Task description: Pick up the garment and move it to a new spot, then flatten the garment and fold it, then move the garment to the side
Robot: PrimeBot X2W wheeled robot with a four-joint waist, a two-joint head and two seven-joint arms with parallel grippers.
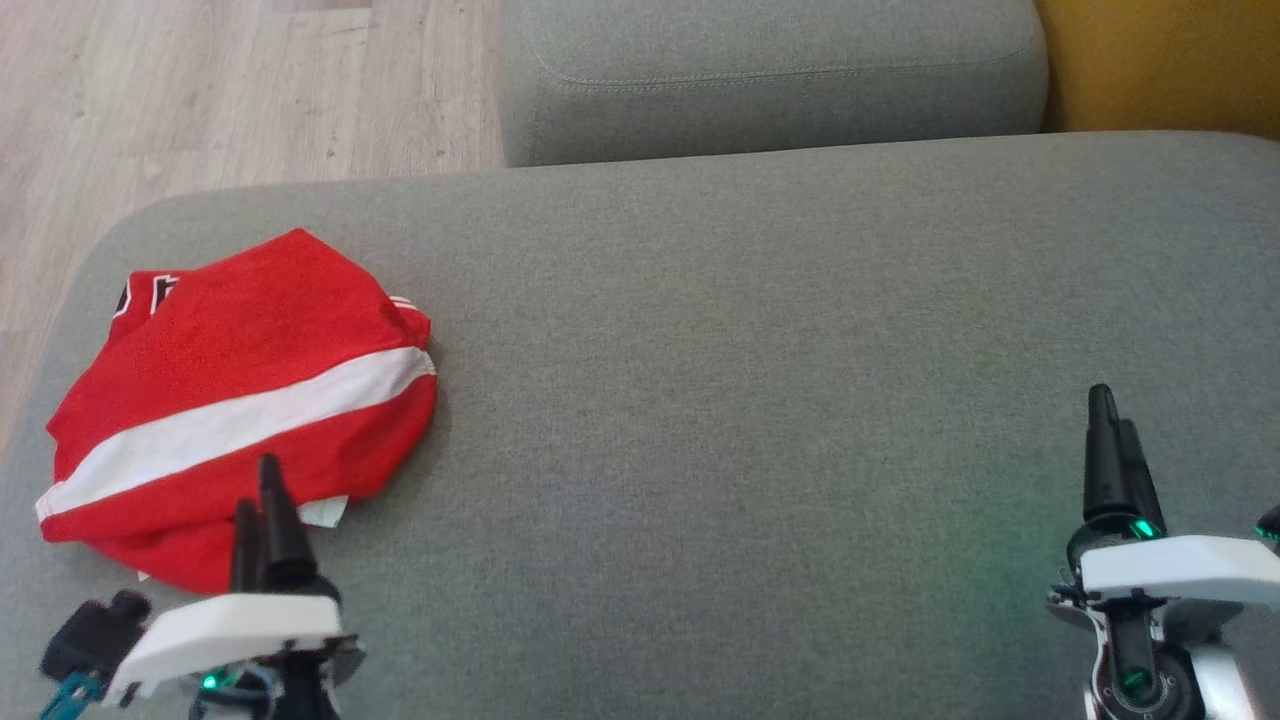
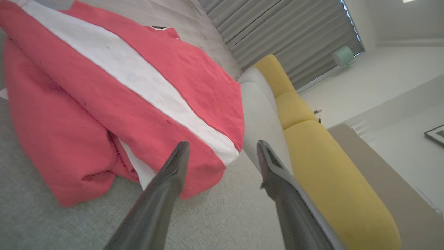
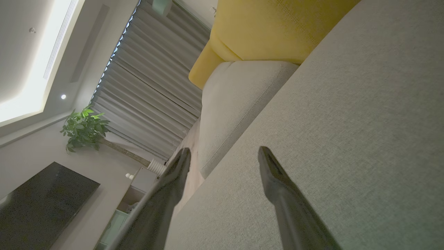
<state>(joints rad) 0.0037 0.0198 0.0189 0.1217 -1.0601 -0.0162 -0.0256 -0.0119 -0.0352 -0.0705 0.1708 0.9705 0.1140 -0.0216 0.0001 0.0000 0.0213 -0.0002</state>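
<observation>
Left gripper [image 1: 257, 485], lower left of the head view: fingers spread apart, nothing between them. In the left wrist view its tips sit at the near edge of the garment [image 1: 240, 400]; contact with the cloth cannot be confirmed. Right gripper [image 1: 1113, 408], lower right of the head view: fingers likewise spread and empty, over bare grey fabric, well apart from the garment. Garment is red with a broad white stripe, lying in a loosely folded, rumpled heap at the left end of the grey seat cushion [image 1: 750, 350], middle left of the frame; a small white tag pokes out at its lower edge. Beyond the seat, top centre: a second grey cushion [image 1: 770, 80]. Top right corner: yellow cushion [image 1: 1160, 60]. Top left: pale wood floor [image 1: 200, 100]. Farthest back, in the right wrist view: grey curtain [image 3: 149, 86], leafy plant [image 3: 83, 128], dark screen [image 3: 41, 198].
</observation>
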